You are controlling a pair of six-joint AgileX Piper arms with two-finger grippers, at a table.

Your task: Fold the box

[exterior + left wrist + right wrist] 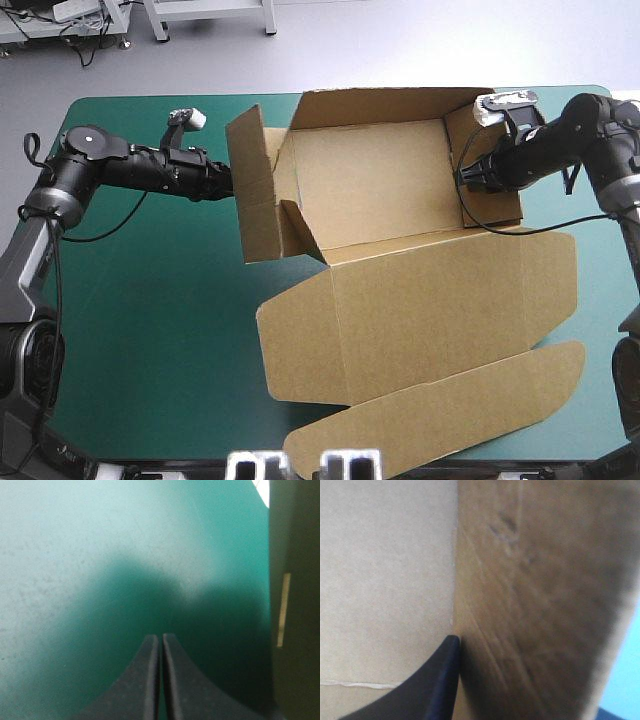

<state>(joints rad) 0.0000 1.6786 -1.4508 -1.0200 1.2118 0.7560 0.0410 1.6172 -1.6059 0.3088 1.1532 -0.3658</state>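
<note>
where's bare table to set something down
Widest bare cover: near-left, from the left gripper to the near edge, beside the lid. A narrower strip along the far-left edge. Crowded: centre and right, the box with the right gripper at its wall.

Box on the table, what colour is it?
The box is plain brown board with no print, best seen in the high view.

The box lies on the table, right of centre. Its tray sits toward the far edge with walls up; the lid lies flat before it, its flap reaching the near edge. The left gripper is just left of the tray's left wall, outside it, over the table. The right gripper is at the right wall, one finger inside the tray against it.
</note>
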